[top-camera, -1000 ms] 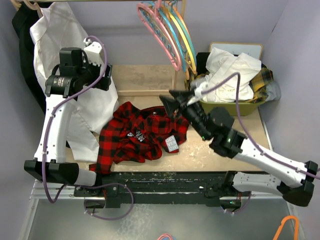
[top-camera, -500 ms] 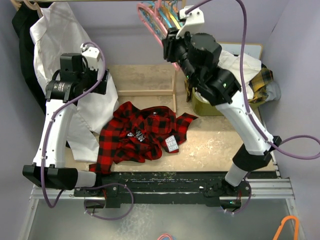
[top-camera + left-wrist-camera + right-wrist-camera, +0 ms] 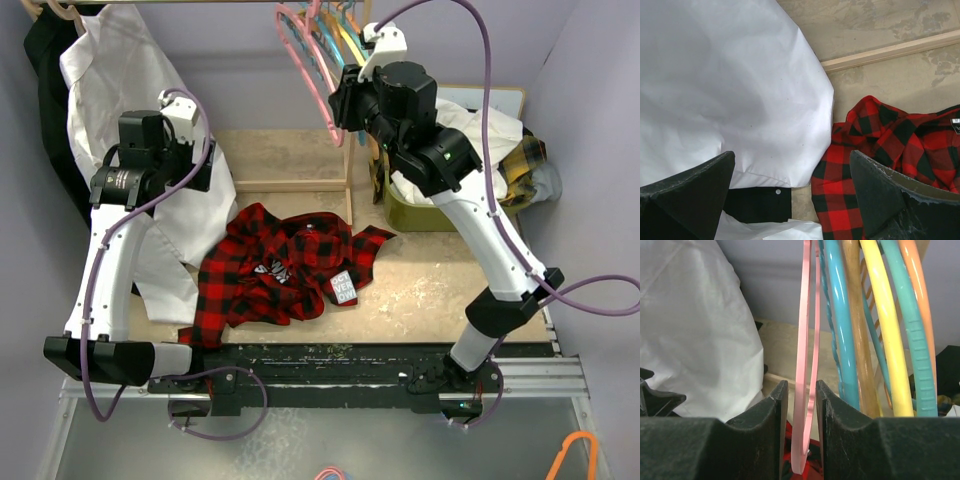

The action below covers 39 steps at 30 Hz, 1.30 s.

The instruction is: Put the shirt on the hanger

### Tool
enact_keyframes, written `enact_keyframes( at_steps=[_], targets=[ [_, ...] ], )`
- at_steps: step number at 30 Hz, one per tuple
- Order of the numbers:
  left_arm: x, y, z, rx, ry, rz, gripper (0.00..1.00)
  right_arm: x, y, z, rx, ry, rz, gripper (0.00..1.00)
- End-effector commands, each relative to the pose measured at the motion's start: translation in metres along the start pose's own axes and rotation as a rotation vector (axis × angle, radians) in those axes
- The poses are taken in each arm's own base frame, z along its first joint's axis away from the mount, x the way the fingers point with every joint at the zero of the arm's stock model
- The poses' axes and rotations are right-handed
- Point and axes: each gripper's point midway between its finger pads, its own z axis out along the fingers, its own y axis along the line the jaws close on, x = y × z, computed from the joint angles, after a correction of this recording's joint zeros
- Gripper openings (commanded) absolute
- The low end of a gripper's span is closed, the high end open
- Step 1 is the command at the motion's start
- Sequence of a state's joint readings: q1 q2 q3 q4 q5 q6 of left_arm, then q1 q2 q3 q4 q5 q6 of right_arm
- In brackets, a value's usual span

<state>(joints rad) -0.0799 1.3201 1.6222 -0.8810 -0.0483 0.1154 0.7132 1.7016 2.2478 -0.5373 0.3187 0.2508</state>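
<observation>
The red-and-black plaid shirt (image 3: pixel 285 265) lies crumpled on the table in the middle of the top view, white lettering up. It also shows at the lower right of the left wrist view (image 3: pixel 880 145). The pink hanger (image 3: pixel 305 55) hangs on the rack, outermost of the row. My right gripper (image 3: pixel 338 105) is raised to it. In the right wrist view its jaws (image 3: pixel 801 390) are part open around the hanger's (image 3: pixel 802 365) lower edge. My left gripper (image 3: pixel 792 175) is open and empty above the white shirt's hem, just left of the plaid shirt.
A white shirt (image 3: pixel 110 60) hangs at the left and drapes under my left arm. Blue, yellow and orange hangers (image 3: pixel 365 60) hang behind the pink one. A green bin of clothes (image 3: pixel 470 140) stands at the right. A wooden rack post (image 3: pixel 349 170) stands mid-table.
One second ago my right gripper was over the shirt. It has swung up to the rack and has the pink hanger between its part-open jaws. My left arm has barely moved.
</observation>
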Motion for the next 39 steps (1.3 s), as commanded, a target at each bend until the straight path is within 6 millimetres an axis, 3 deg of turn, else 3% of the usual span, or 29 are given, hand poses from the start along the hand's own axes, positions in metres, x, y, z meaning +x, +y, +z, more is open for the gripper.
enact_keyframes(
  at_steps=[1, 10, 15, 17, 20, 24, 29, 31, 33, 39],
  targets=[
    [-0.012, 0.003, -0.004, -0.007, -0.058, 0.001, 0.99, -0.003, 0.003, -0.002, -0.036, -0.007, 0.031, 0.31],
    [-0.009, 0.001, -0.001, 0.005, -0.051, 0.01, 0.99, 0.008, 0.002, 0.011, -0.021, 0.014, 0.019, 0.32],
    [-0.007, -0.002, 0.001, 0.023, -0.046, 0.018, 0.99, 0.008, 0.004, 0.023, -0.013, 0.007, -0.004, 0.21],
    [-0.006, -0.002, 0.001, 0.023, -0.044, 0.02, 0.99, 0.001, 0.0, 0.026, 0.008, -0.01, -0.008, 0.0],
    [-0.005, -0.002, 0.001, 0.024, -0.04, 0.024, 0.99, -0.009, -0.001, 0.025, 0.016, -0.053, -0.012, 0.0],
    [-0.003, -0.007, 0.003, 0.048, -0.033, 0.035, 0.99, -0.045, -0.001, 0.0, -0.022, -0.199, 0.005, 0.0],
    [0.01, -0.037, 0.011, 0.215, -0.008, 0.058, 0.99, -0.075, 0.001, -0.035, -0.08, -0.309, 0.066, 0.0],
    [0.013, -0.029, 0.021, 0.143, -0.001, -0.029, 0.99, -0.076, 0.008, -0.05, -0.144, -0.328, 0.074, 0.0],
    [0.016, -0.035, 0.023, 0.155, 0.018, -0.067, 0.99, -0.073, 0.011, -0.062, -0.189, -0.35, 0.075, 0.0],
    [0.037, -0.09, 0.04, 0.262, 0.136, -0.024, 0.99, -0.05, 0.019, -0.074, -0.271, -0.331, 0.061, 0.0]
  ],
)
